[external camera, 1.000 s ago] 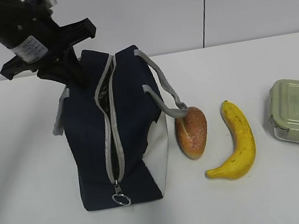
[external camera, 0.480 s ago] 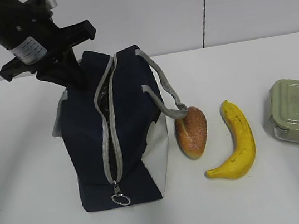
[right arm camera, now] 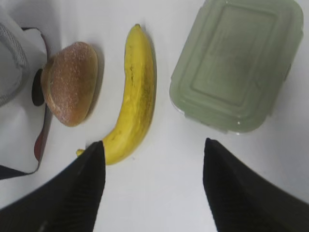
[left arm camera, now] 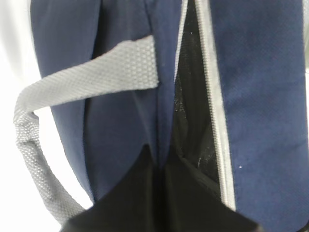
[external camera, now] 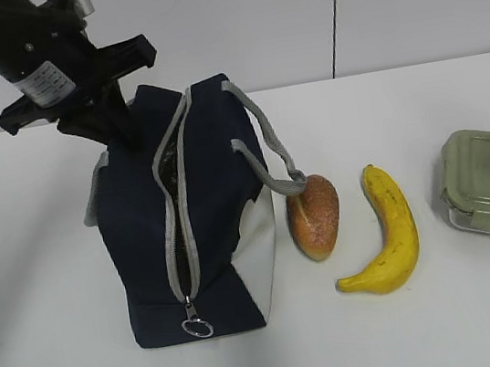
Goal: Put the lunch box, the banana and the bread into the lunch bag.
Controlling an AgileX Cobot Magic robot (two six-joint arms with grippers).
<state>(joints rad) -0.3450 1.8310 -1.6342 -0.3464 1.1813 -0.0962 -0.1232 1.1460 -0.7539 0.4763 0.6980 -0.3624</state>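
The left claw, pinched on the lunch bag, holds it open. The right claw, spread apart and empty, should next grab the lunch box.

The open right hand hangs by the lunch box, well right of the banana.

A plain white table fills the lower part of the exterior view, its surface smooth and unmarked; behind its far edge rises a pale wall, lit evenly; a thin dark vertical seam runs down the wall right of centre, ending at the table's far edge; the same white tabletop shows in the right wrist view.
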